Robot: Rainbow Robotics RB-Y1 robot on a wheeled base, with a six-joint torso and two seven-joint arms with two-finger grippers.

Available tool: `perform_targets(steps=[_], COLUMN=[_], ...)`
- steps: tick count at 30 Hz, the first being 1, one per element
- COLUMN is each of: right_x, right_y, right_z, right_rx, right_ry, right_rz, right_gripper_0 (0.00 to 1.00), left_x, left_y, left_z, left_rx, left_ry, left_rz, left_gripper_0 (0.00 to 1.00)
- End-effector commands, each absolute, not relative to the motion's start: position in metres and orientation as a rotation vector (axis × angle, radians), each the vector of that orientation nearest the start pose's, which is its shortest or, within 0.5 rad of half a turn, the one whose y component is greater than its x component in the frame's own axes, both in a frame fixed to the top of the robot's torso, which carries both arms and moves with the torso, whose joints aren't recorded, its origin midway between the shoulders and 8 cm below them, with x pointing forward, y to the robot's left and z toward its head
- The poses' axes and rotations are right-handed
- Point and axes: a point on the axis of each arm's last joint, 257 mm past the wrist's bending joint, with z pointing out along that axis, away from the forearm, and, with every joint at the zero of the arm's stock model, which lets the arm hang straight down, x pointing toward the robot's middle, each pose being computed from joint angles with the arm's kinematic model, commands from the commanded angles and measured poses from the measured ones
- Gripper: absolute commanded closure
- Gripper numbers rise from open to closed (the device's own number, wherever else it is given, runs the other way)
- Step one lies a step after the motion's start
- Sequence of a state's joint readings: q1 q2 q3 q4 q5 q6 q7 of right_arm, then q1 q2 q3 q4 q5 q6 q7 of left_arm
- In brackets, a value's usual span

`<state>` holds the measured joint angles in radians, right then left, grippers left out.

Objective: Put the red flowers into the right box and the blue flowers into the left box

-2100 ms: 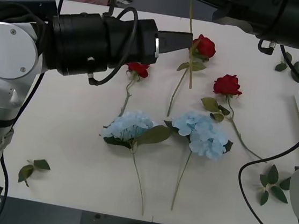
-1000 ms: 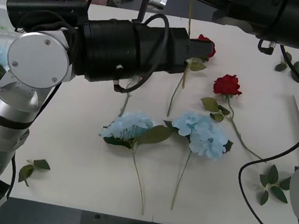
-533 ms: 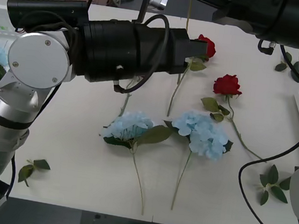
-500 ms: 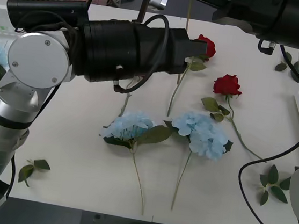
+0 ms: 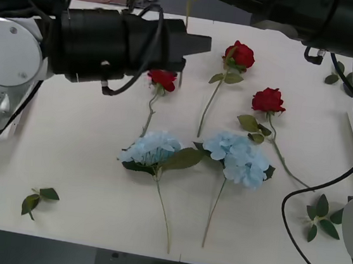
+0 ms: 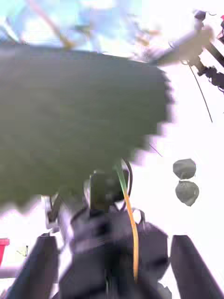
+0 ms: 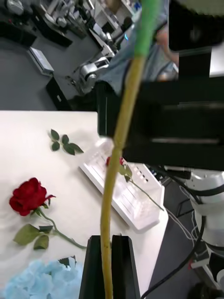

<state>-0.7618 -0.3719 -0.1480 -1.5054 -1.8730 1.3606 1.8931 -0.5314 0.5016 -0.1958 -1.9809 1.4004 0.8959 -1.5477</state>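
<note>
Left wrist view: left gripper (image 7: 106,261) pinched shut on a hydrangea stem (image 7: 122,117), bloom overhead, hidden. Right box (image 7: 122,189) w/ one rose far beyond it. Risk: thin stem pivots or slips mid-swing. Right gripper: can't tell

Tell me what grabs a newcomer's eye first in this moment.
The left arm's thick black forearm stretched across the table's far left, the left gripper pinching a long upright stem. Next, three red roses lying beyond two pale-blue hydrangeas at mid-table.
</note>
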Motion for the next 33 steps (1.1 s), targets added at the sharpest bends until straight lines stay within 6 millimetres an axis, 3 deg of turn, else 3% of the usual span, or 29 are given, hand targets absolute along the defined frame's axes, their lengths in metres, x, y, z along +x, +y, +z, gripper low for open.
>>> perform_targets(steps=[1, 6, 12, 19, 20, 21, 22, 26, 29, 33], right_x=[0.437, 0.437, 0.437, 0.437, 0.437, 0.437, 0.446, 0.457, 0.465, 0.469], right_y=[-0.013, -0.013, -0.013, -0.013, -0.013, -0.013, -0.025, -0.058, -0.086, -0.12], right_z=[0.113, 0.113, 0.113, 0.113, 0.113, 0.113, 0.094, 0.091, 0.077, 0.036], right_rx=[-0.829, -0.829, -0.829, -0.829, -0.829, -0.829, -0.772, -0.725, -0.692, -0.667], right_ry=[1.457, 1.457, 1.457, 1.457, 1.457, 1.457, 1.497, 1.532, 1.599, 1.752], right_rz=[1.603, 1.603, 1.603, 1.603, 1.603, 1.603, 1.614, 1.559, 1.49, 1.391], right_gripper_0=[0.0, 0.0, 0.0, 0.0, 0.0, 0.0, 0.0, 0.0, 0.0, 0.0], left_x=[0.447, 0.449, 0.45, 0.457, 0.457, 0.456, 0.456, 0.456, 0.458, 0.463], left_y=[0.018, 0.068, 0.149, 0.272, 0.283, 0.307, 0.317, 0.376, 0.419, 0.481], left_z=[0.033, 0.033, 0.024, -0.007, -0.01, -0.018, -0.022, -0.048, -0.064, -0.085], left_rx=[0.535, 0.484, 0.441, 0.25, 0.23, 0.176, 0.152, 0.033, -0.029, -0.126], left_ry=[1.678, 1.701, 1.798, 1.961, 1.973, 1.995, 2.004, 2.05, 2.065, 2.062], left_rz=[-1.183, -1.121, -0.957, -0.758, -0.745, -0.719, -0.71, -0.633, -0.569, -0.49], left_gripper_0=[1.0, 1.0, 1.0, 1.0, 1.0, 1.0, 1.0, 1.0, 1.0, 1.0])
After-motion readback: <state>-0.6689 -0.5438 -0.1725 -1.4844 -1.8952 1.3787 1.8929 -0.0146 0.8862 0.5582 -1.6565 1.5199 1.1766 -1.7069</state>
